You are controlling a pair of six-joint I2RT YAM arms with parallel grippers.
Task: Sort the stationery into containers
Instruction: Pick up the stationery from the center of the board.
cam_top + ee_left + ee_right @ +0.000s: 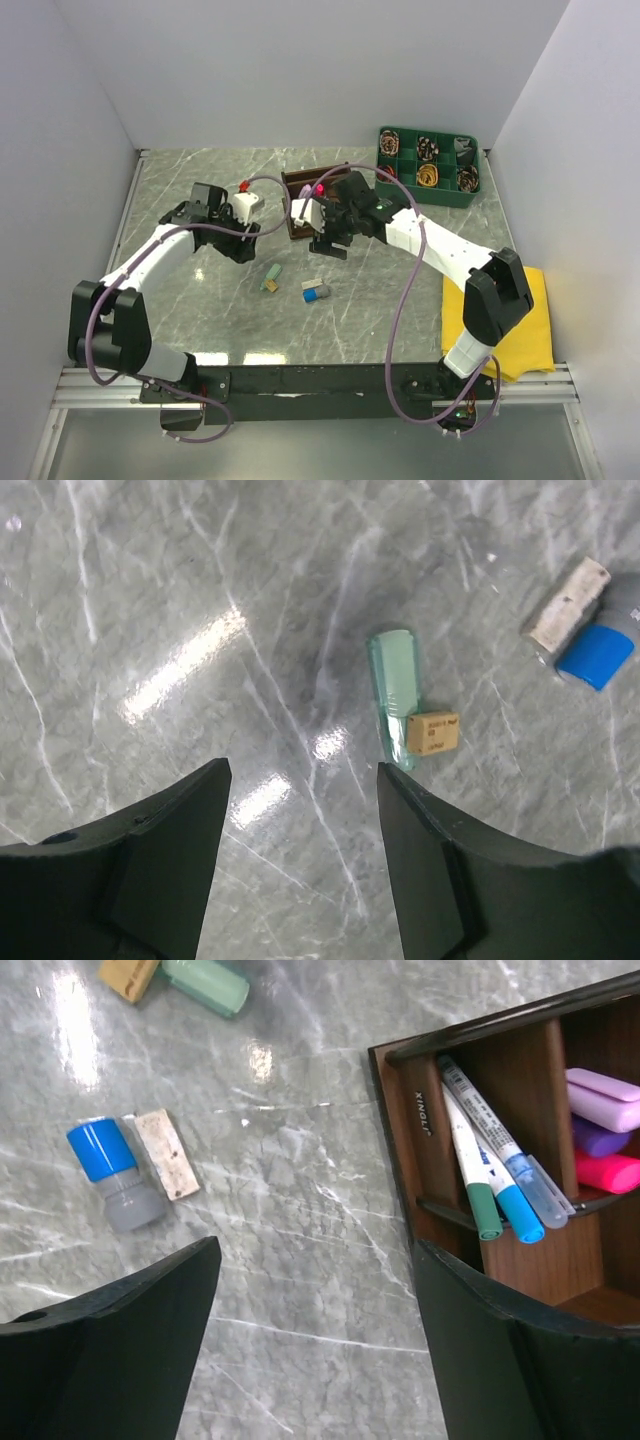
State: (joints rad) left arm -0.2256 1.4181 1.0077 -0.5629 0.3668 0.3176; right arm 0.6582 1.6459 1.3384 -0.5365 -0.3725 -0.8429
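Note:
The dark brown wooden organiser (560, 1270) holds three pens (495, 1175) and purple and pink highlighters (605, 1125); in the top view (297, 181) it sits mid-table, mostly behind my right arm. A green piece (271, 272) with a tan piece (268, 287) against it, and a blue-grey piece (319, 293) with a pale block (312, 284), lie on the marble. They also show in the left wrist view: green (397, 685), tan (433, 732), blue (595, 656). My left gripper (303, 780) is open and empty, left of them. My right gripper (315, 1250) is open and empty beside the organiser.
A green six-compartment tray (428, 166) of coiled cables stands at the back right. A yellow cloth (528, 325) lies at the right front under my right arm. White walls close in the table on three sides.

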